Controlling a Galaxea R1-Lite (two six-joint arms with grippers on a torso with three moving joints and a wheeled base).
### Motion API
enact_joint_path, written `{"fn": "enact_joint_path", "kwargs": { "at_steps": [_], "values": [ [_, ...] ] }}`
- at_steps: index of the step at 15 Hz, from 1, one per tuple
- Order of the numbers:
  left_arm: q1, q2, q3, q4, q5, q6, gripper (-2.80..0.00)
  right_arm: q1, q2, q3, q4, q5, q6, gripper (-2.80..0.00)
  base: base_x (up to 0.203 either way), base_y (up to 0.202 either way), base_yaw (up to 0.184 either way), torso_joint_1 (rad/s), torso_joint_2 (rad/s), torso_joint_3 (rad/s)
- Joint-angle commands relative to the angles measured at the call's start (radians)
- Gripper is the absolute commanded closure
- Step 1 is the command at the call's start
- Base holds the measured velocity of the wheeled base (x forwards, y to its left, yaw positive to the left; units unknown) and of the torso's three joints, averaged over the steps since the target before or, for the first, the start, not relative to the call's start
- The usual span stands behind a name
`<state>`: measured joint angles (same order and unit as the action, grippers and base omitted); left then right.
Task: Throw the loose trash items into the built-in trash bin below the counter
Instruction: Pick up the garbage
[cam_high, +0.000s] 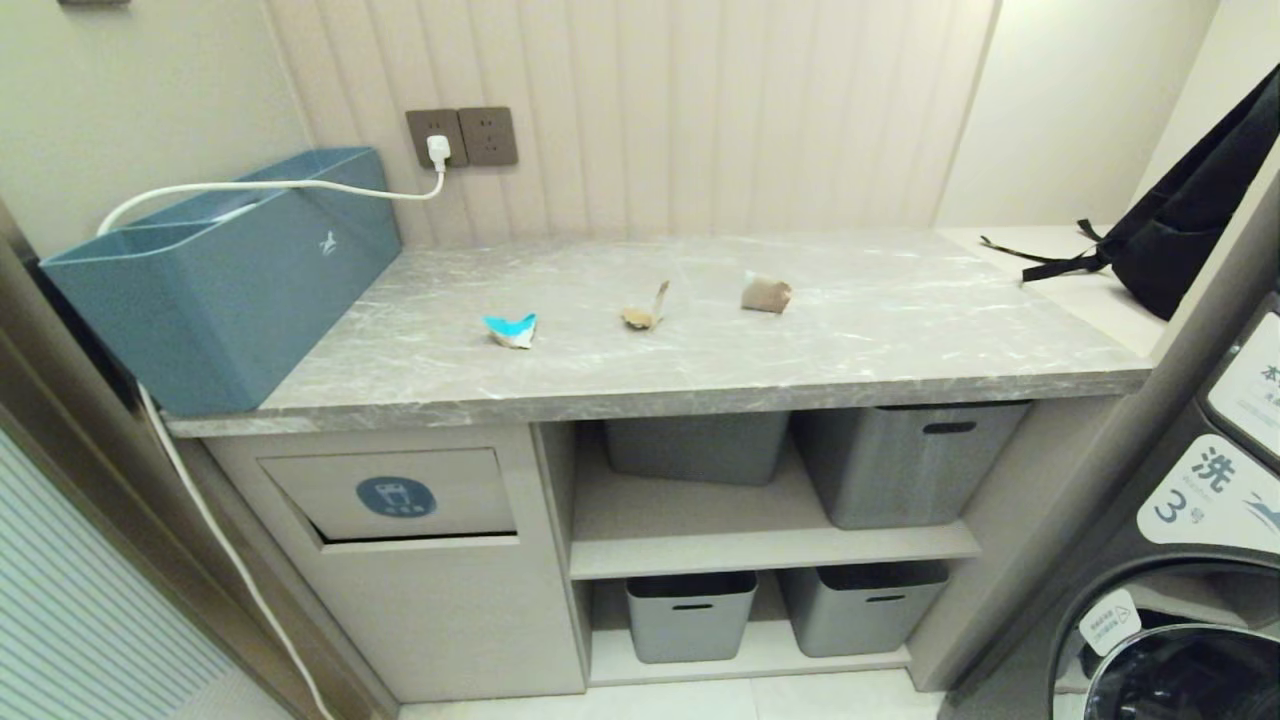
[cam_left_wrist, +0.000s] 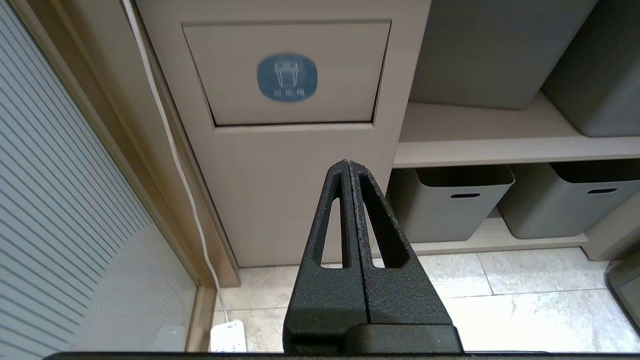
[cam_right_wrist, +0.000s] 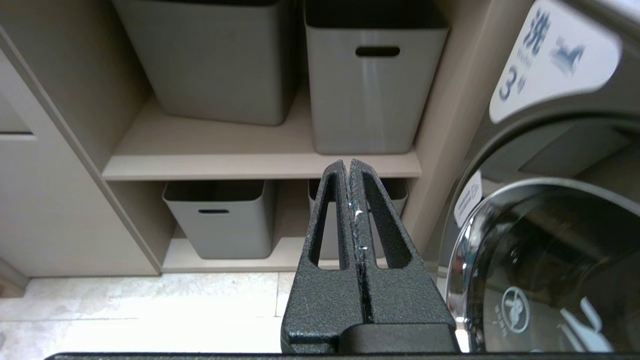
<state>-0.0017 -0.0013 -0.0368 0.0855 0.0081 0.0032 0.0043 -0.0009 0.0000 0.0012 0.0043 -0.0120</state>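
- You have three scraps on the surface (cam_high: 900, 330): wrapper (cam_high: 511, 330), paper strip (cam_high: 645, 310), paper wad (cam_high: 766, 294), spaced in a row.
- Your trash bin flap (cam_high: 400, 495) sits below the surface, at its left end.
- Your left gripper (cam_left_wrist: 348, 167) and right gripper (cam_right_wrist: 348, 167) are both clenched, holding nothing, low before the cabinet.

Walls: ribbed beige panelling (cam_high: 640, 110); double socket (cam_high: 462, 137) | Floor: pale stone tiles (cam_left_wrist: 500, 295) | Furniture: grey marble counter (cam_high: 900, 330); open shelves (cam_high: 770, 550)
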Motion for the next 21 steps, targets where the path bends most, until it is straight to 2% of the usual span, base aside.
{"fn": "enact_joint_path", "kwargs": {
  "at_steps": [1, 10, 16, 17, 19, 21],
  "values": [
    [0.0, -0.001, 0.0, 0.0, 0.0, 0.0, 0.0, 0.0, 0.001, 0.0, -0.001, 0.002, -0.005, 0.0, 0.0, 0.0, 0.0, 0.232, -0.52, -0.29],
    [0.0, -0.002, 0.0, 0.0, 0.0, 0.0, 0.0, 0.0, 0.001, 0.0, 0.0, 0.002, -0.002, 0.0, 0.0, 0.0, 0.0, 0.262, -0.56, -0.3],
    [0.0, -0.003, 0.0, 0.001, -0.009, 0.014, 0.0, 0.0, 0.001, 0.0, 0.0, 0.005, -0.005, 0.0, 0.0, 0.0, 0.0, 0.05, -0.1, -0.054],
    [0.0, -0.002, -0.012, -0.001, -0.023, 0.04, 0.0, 0.0, 0.001, 0.0, 0.0, 0.004, -0.006, 0.0, 0.0, 0.0, 0.0, 0.0, 0.0, 0.0],
    [0.0, 0.047, -0.106, 0.003, -0.085, 0.057, 0.0, 0.0, 0.001, 0.0, 0.0, 0.0, 0.003, 0.0, 0.0, 0.0, 0.0, 0.0, 0.0, 0.0],
    [-0.012, 0.21, -0.216, -0.002, -0.202, 0.048, 0.0, 0.0, 0.001, 0.0, -0.001, 0.0, 0.003, 0.0, 0.0, 0.0, 0.0, 0.0, 0.0, 0.0]
  ]
}}
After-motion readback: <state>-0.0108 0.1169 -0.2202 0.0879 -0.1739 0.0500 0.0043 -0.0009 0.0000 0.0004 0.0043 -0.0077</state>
